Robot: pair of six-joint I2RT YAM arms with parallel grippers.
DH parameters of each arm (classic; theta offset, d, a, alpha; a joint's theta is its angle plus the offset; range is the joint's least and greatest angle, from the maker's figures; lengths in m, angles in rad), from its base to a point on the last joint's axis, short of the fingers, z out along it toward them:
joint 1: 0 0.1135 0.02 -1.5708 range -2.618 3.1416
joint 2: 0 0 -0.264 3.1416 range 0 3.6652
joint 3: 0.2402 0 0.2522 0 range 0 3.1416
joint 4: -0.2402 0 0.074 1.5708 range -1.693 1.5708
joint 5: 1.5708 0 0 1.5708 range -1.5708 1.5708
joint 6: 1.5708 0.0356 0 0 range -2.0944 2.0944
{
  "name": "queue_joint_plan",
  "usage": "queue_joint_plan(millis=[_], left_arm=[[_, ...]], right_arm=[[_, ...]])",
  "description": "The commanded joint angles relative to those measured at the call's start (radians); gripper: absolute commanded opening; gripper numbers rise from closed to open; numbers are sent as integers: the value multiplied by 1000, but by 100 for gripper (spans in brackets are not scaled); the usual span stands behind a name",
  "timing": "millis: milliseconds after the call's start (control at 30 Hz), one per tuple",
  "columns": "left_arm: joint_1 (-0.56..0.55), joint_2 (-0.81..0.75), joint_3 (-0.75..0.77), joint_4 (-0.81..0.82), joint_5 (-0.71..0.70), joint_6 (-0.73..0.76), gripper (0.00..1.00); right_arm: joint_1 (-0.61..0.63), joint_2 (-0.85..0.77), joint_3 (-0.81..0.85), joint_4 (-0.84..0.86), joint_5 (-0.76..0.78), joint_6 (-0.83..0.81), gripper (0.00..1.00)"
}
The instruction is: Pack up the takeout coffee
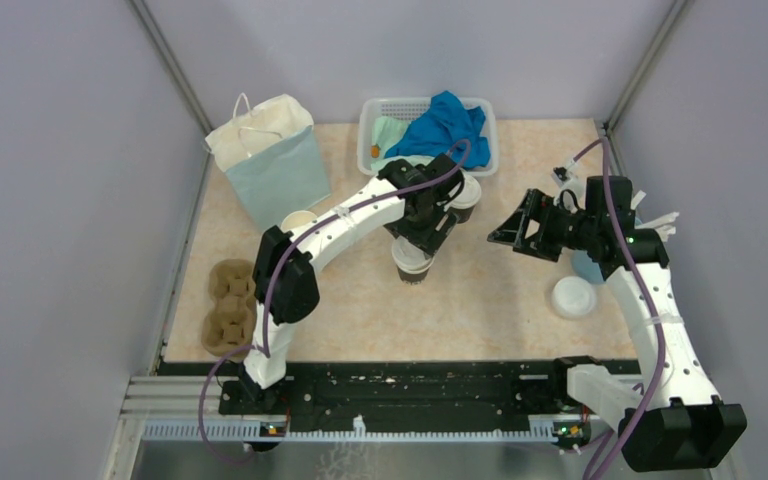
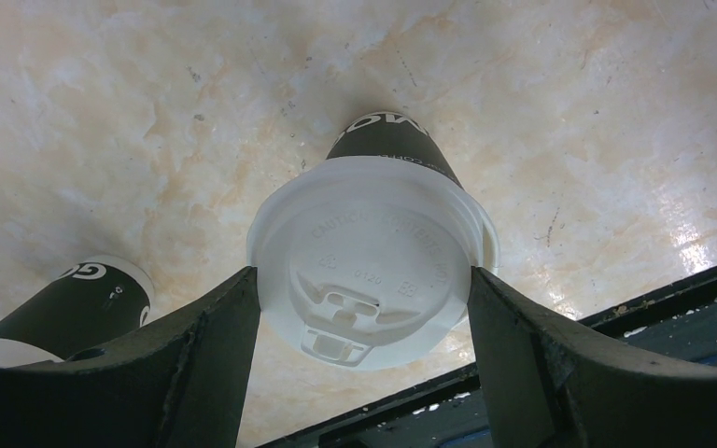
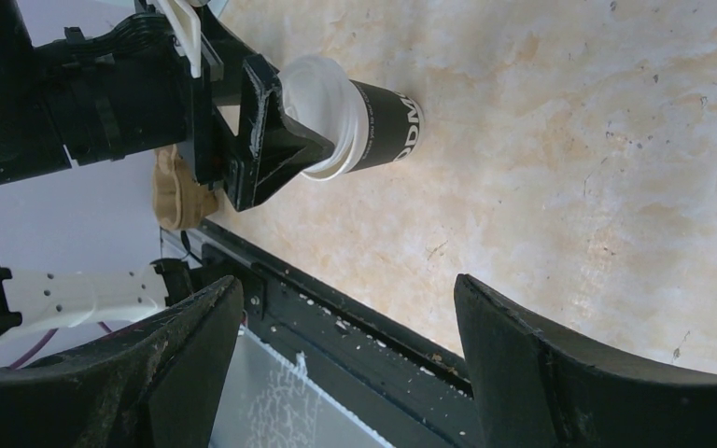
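Observation:
A takeout coffee cup [image 1: 412, 264] with a dark wall, white lettering and a white lid [image 2: 372, 261] stands at the table's middle. My left gripper [image 1: 418, 246] is shut on it, with the fingers [image 2: 215, 327] pressed on both sides of the lid. It also shows in the right wrist view [image 3: 373, 117]. A second lidded cup [image 1: 465, 196] stands just behind. An open cup [image 1: 298, 221] stands by the paper bag. My right gripper [image 1: 505, 235] is open and empty, to the right of the held cup, as its wrist view [image 3: 347, 289] shows.
A light paper bag [image 1: 270, 160] stands at the back left. A white basket [image 1: 482, 140] with blue cloth is at the back. A brown pulp tray [image 1: 230, 305] lies at the front left. A loose white lid [image 1: 573, 297] and a light blue cup [image 1: 587, 267] are at the right.

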Motion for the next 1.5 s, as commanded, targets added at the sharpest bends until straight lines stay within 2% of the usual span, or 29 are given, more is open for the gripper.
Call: queue_joint_plan(millis=[0, 133, 367, 1133, 1367, 1467], left_arm=[[-3, 9, 24, -6, -1, 21, 80], [-5, 2, 41, -14, 11, 17, 78], [-5, -7, 66, -27, 51, 21, 81], [-5, 18, 20, -28, 27, 25, 83], [-5, 15, 24, -21, 53, 24, 87], [-5, 18, 48, -36, 49, 23, 91]], right_arm=[[7, -18, 3, 15, -11, -7, 83], [7, -17, -1, 16, -13, -7, 83], [7, -13, -4, 25, -15, -7, 83], [9, -16, -21, 32, -27, -5, 83], [13, -16, -23, 35, -28, -6, 83], [14, -15, -29, 36, -29, -6, 83]])
